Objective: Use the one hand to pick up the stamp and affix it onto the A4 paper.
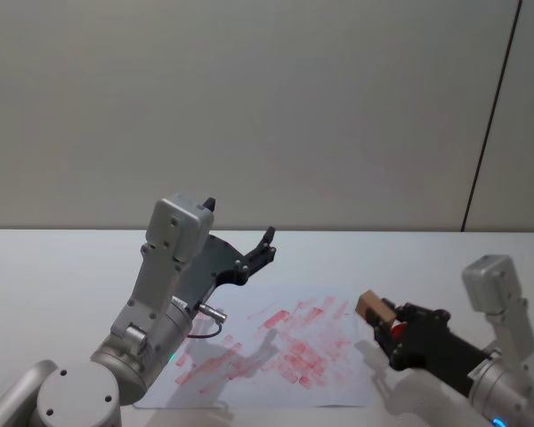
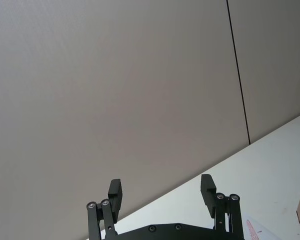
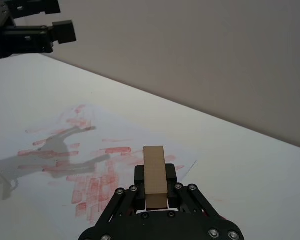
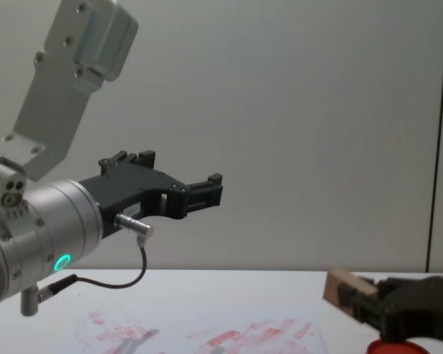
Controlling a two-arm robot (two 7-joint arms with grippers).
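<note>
- My right pincer (image 1: pixel 384 318) is clenching the stamp (image 1: pixel 370 307) endwise; it is raised, just off the right edge of the A4 paper (image 1: pixel 338 387).
- My left pincer (image 1: pixel 267 246) is idling aloft, released.

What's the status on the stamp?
Right tool shut on stamp, raised near right edge of paper. Left tool open, idle, high over its left side. Nothing seen blocking paper.

Two pincers are counted: one left pincer (image 2: pixel 160 183) and one right pincer (image 3: pixel 155 183). One stamp (image 3: pixel 154 169) is seen. One A4 paper (image 1: pixel 276 356) is counted, with many red marks on it. One red disc (image 4: pixel 399 346) and one counter (image 1: pixel 71 267) are seen.
</note>
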